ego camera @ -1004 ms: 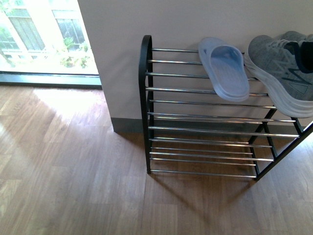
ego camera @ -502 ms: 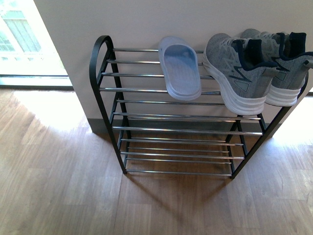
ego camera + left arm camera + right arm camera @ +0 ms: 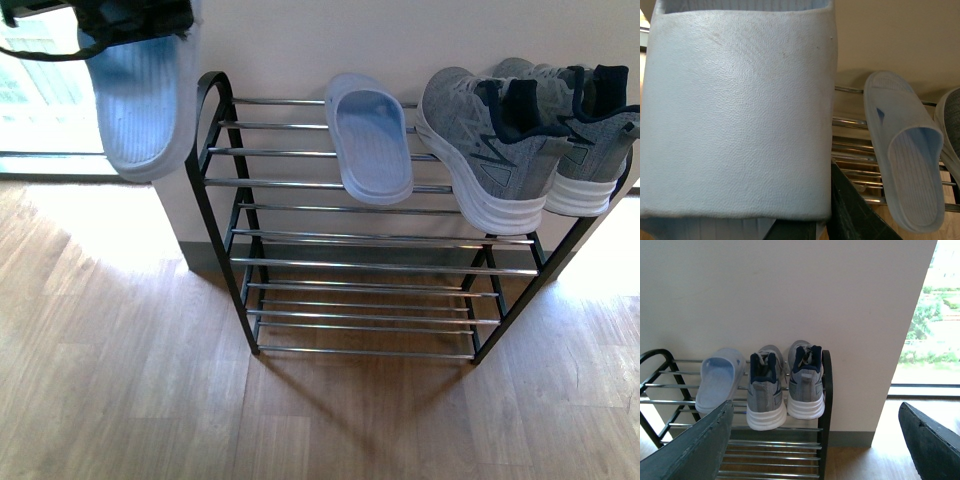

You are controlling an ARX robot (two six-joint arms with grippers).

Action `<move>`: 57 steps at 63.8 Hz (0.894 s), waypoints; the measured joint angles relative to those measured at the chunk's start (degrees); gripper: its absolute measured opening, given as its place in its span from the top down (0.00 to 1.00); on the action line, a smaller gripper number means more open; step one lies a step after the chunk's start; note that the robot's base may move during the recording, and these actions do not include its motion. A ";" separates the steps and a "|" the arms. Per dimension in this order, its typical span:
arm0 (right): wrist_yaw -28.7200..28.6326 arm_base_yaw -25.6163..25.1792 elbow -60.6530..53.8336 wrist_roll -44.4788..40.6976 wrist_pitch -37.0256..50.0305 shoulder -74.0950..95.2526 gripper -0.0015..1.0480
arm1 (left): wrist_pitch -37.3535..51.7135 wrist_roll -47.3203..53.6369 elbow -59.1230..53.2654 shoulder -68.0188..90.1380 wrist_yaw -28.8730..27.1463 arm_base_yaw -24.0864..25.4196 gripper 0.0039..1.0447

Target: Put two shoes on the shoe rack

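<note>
My left gripper [image 3: 128,20] is shut on a pale blue slide sandal [image 3: 140,100], which hangs footbed-out just left of the shoe rack's black side frame [image 3: 205,150]. In the left wrist view that sandal's strap [image 3: 740,110] fills most of the picture. Its mate [image 3: 368,135] lies across the top chrome rods [image 3: 290,153], also seen as a second sandal [image 3: 907,160]. Two grey knit sneakers [image 3: 480,140] [image 3: 585,125] sit on the right end of the top tier. My right gripper [image 3: 812,450] is open and empty, facing the sneakers' heels [image 3: 767,395] from a distance.
The rack stands against a cream wall [image 3: 330,40] with a grey skirting board [image 3: 200,258]. A bright window [image 3: 40,90] lies to the left and another window [image 3: 935,320] shows in the right wrist view. Wooden floor [image 3: 150,380] spreads in front. Lower tiers [image 3: 360,320] hold nothing.
The front view swung right, bringing the whole rack and both sneakers into frame. The left gripper with the held sandal has come into view at the upper left.
</note>
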 joint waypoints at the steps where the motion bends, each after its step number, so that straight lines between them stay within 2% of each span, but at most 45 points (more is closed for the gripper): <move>1: 0.00 0.00 0.00 0.00 0.00 0.00 0.09 | -0.77 0.15 1.68 1.44 0.59 -0.02 0.99; 12: 0.00 0.00 0.00 0.00 0.00 0.00 0.09 | -5.77 2.47 17.55 15.08 5.22 -2.05 0.99; 21: 0.00 0.00 0.00 0.00 0.00 0.00 0.09 | -8.41 3.58 23.74 19.96 6.88 -3.65 0.99; 55: 0.00 0.00 0.00 0.00 0.00 0.00 0.09 | -13.11 3.23 33.38 30.01 6.84 -4.85 0.98; 57: 0.00 0.00 0.00 0.00 0.00 0.00 0.09 | -13.18 3.06 33.57 30.47 6.91 -4.85 0.95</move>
